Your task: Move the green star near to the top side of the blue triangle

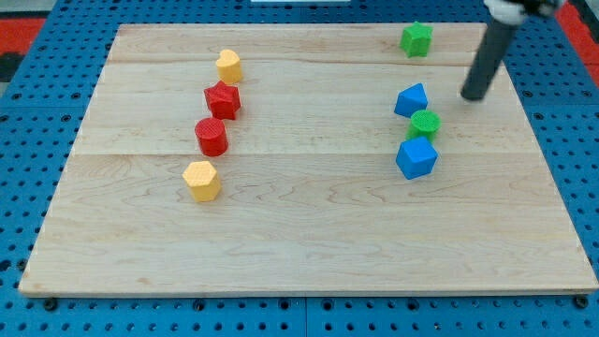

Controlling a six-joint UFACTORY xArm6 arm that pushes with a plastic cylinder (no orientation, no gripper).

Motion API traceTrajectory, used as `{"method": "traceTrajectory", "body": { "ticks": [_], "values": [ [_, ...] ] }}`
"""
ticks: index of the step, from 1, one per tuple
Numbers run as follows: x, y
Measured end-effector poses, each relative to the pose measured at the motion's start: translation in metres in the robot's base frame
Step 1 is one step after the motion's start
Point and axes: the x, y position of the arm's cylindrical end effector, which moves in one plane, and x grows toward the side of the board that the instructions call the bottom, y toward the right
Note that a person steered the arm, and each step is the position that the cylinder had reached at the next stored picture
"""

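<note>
1. I have no fingers to open or close; I end in a dark rod, and my tip (pixel 474 95) rests on the bench (pixel 309 243) in the upper right of the frame, holding nothing.
2. The green star (pixel 416 38) sits near the top edge of the bench, upper right, to the upper left of my tip and clearly apart from it.
3. The blue triangle (pixel 411 99) lies below the star, just left of my tip with a small gap between us.
4. Right under the blue triangle is a green cylinder (pixel 425 124), touching or almost touching it, and below that a blue cube (pixel 416 157) pressed close to the cylinder.
5. On the left half of the frame four blocks run in a loose column: a yellow block (pixel 228 65) at the top, a red star-like block (pixel 223 99) beneath it, a red cylinder (pixel 211 136) next, and a second yellow block (pixel 201 180) lowest.
</note>
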Motion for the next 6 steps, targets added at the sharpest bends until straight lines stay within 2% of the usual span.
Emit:
{"method": "traceTrajectory", "body": {
  "ticks": [1, 2, 3, 4, 5, 6],
  "values": [
    [-0.092, 0.009],
    [-0.107, 0.004],
    [-0.071, -0.042],
    [-0.074, -0.036],
    [-0.103, -0.044],
    [-0.094, -0.07]
  ]
}}
